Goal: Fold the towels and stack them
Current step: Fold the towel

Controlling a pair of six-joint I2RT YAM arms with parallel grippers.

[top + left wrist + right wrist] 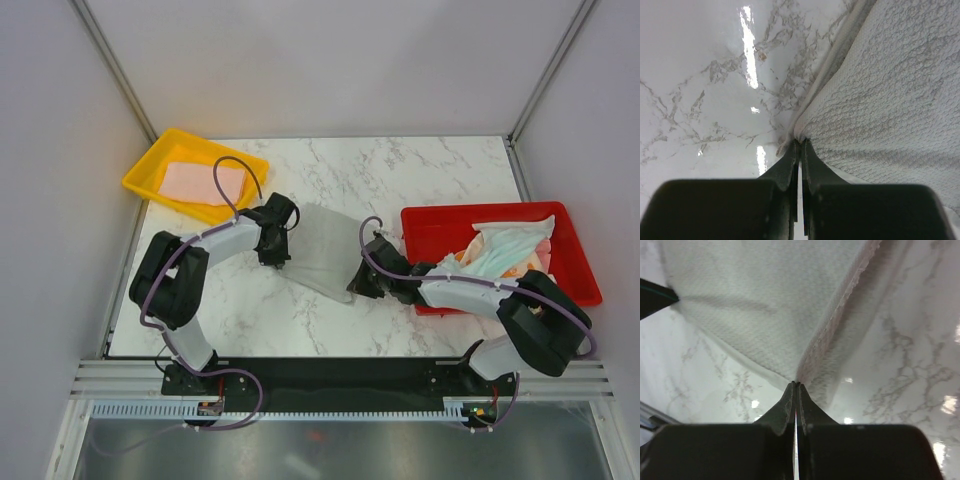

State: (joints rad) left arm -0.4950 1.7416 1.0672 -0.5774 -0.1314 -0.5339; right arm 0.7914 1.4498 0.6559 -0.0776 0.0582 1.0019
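The left gripper (pixel 800 143) was pinched shut on one corner of the grey towel (pixel 325 250), and the right gripper (pixel 796 384) was pinched shut on another corner. The towel was doubled over between them, near the middle of the marble table (pixel 420 170); whether it rested on the surface could not be told. At the far left, a pink towel (pixel 200 183) lay flat in the yellow tray (pixel 143 172), apparently one piece finished. On the right, a crumpled heap of towels (pixel 505 250), mint and cream among them, sat in the red tray (pixel 440 225). Most of the work seemed to remain: the grey towel was folded over but not yet finished, and the heap was untouched.
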